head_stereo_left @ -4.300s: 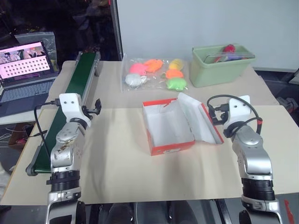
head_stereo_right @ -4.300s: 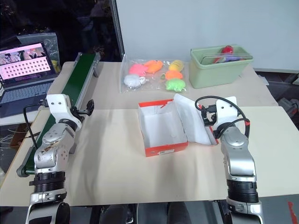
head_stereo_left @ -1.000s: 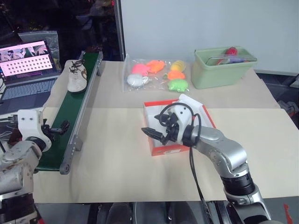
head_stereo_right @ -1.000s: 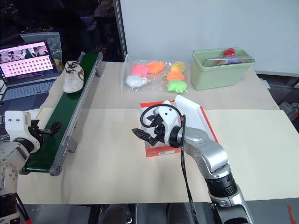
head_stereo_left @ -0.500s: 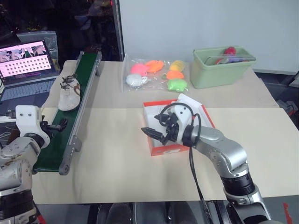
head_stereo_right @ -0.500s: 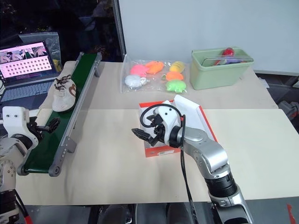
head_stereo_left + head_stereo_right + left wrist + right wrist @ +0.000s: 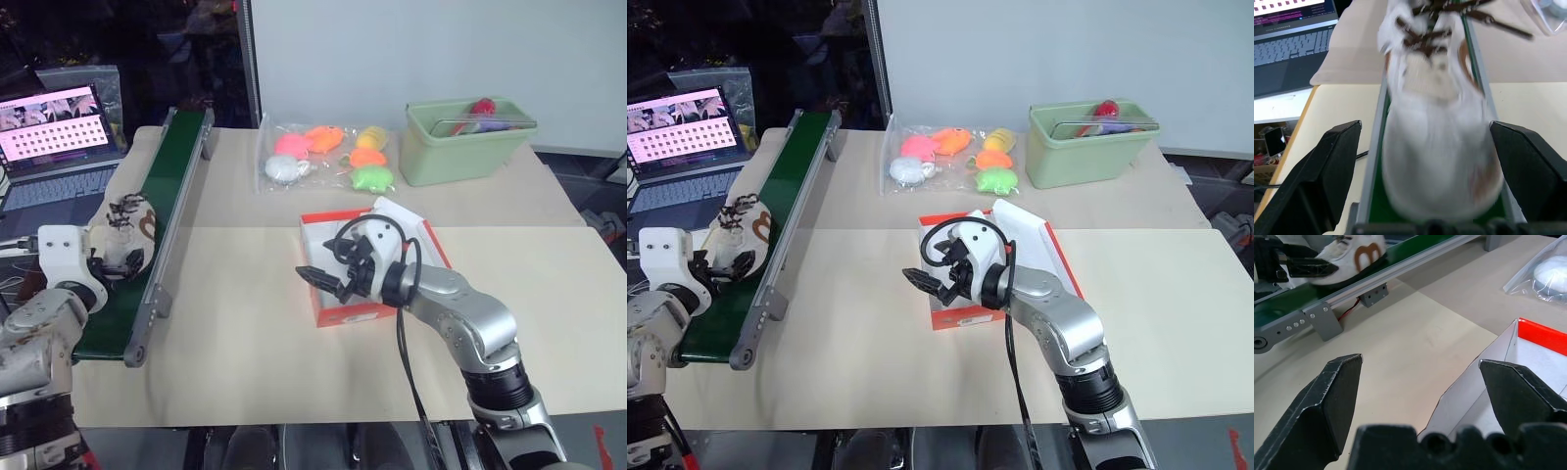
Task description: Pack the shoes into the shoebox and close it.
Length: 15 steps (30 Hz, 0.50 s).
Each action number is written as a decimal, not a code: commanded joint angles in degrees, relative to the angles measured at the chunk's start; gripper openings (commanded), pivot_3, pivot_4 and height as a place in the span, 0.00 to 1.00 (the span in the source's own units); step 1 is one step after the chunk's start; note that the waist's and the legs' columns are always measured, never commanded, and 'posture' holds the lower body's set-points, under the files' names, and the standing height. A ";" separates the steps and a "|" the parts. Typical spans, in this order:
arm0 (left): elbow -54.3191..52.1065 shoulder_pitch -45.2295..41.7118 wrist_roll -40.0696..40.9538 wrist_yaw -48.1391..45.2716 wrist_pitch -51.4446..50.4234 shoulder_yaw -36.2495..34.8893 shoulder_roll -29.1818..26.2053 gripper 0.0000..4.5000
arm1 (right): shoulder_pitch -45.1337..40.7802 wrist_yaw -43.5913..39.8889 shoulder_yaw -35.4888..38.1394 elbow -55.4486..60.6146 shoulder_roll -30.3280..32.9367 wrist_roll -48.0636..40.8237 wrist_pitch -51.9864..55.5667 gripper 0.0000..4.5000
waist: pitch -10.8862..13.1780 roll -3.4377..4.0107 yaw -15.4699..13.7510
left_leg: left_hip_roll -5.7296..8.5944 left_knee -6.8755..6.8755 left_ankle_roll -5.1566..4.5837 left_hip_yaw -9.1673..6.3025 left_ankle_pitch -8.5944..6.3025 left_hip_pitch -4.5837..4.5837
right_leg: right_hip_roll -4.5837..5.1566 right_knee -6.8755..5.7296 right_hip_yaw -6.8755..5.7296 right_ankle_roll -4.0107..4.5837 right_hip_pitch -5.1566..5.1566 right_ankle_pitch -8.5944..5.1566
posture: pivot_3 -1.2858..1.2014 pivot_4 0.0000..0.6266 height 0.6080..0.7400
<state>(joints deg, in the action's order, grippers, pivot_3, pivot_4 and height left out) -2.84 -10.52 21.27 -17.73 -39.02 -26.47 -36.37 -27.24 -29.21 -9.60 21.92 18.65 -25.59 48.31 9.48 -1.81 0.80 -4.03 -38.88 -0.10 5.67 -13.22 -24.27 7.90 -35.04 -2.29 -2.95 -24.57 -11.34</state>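
Note:
One white shoe (image 7: 122,230) with dark brown laces lies on the green conveyor belt (image 7: 167,176), toe toward me. It sits between the fingers of my left gripper (image 7: 1425,129), which is open; the fingers (image 7: 1337,156) stand on either side of the toe with a gap on both sides. The orange-red shoebox (image 7: 358,315) rests mid-table with its white inside showing and nothing in it. Its lid (image 7: 426,245) leans open on the right. My right gripper (image 7: 313,277) hovers open just off the box's front left corner, nothing between its fingers.
The belt runs along the table's left side, with an open laptop (image 7: 54,137) beyond it. At the back lie a clear bag of bright plush toys (image 7: 328,157) and a pale green bin (image 7: 465,142). Bare tabletop stretches in front of the box.
The shoe has travelled down the belt from its far end to the near end and now sits between my left gripper's fingers. The right gripper has moved left from beside the lid to the box's front left corner.

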 commanded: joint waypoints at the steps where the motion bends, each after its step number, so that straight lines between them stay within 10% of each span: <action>1: -1.33 1.90 0.05 0.02 -3.48 2.57 1.42 1.00 | -1.08 0.26 2.00 2.26 -0.24 -1.01 -0.67 0.99 | 0.00 0.00 0.00 | 0.00 0.00 0.00 0.00 0.00 0.01 | 0.00 -0.01 0.00 0.00 0.01 0.00 | 0.52 0.24 0.92; 15: -3.29 1.69 0.43 0.28 -5.69 1.53 2.32 0.52 | -1.07 0.92 2.38 2.75 -0.52 -1.34 -0.50 1.00 | -0.25 0.44 -0.73 | 0.01 -0.02 0.04 -0.06 0.04 0.39 | 0.00 -0.08 0.00 0.06 0.31 -0.04 | 0.52 0.24 0.92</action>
<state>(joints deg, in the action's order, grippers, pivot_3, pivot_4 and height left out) -6.98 -9.19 21.63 -17.06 -42.81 -26.07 -34.18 -27.54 -28.52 -8.41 21.97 18.56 -26.02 48.31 9.23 -1.37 0.07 -4.02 -38.90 -0.05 5.61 -13.18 -23.86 7.91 -35.14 -2.29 -2.89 -24.25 -11.39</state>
